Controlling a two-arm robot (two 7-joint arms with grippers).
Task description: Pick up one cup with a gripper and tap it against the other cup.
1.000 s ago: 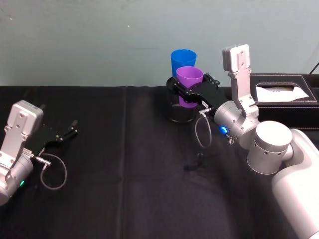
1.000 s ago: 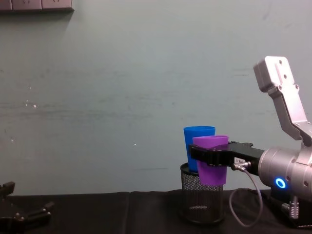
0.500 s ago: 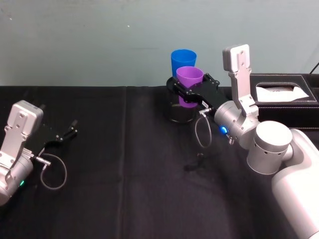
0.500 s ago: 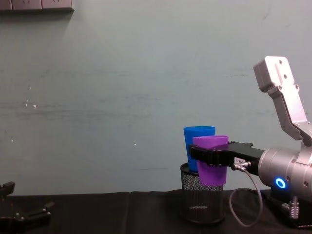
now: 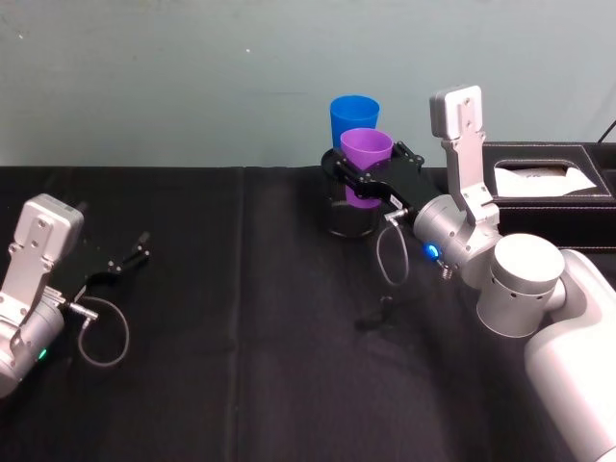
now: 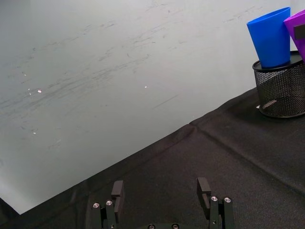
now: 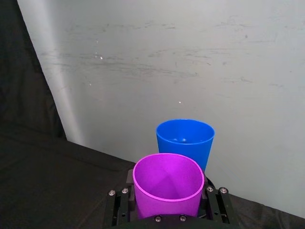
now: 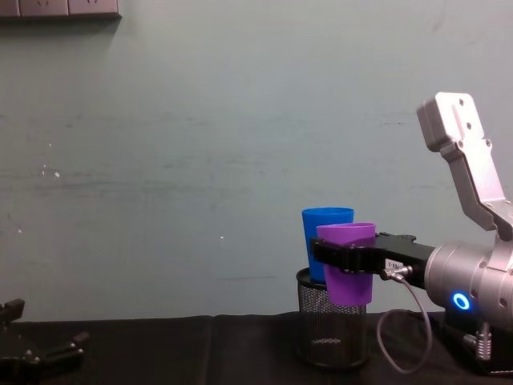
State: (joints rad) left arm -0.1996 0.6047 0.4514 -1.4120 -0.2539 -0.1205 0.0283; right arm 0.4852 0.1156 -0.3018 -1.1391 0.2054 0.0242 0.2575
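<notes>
Purple cup (image 5: 368, 144) in right gripper (image 5: 366, 160), beside blue cup (image 5: 353, 114) on mesh holder (image 5: 346, 220)

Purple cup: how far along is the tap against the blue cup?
Done: the purple cup is lifted, clamped in the right gripper. In hand: it hangs close beside the blue cup, which stands on the mesh holder; whether they touch cannot be told. Left: the tap itself. The left gripper sits open and idle, far to the left.

No legible text, white label (image 8: 393, 263) on right hand (image 8: 325, 255) — unreadable
</notes>
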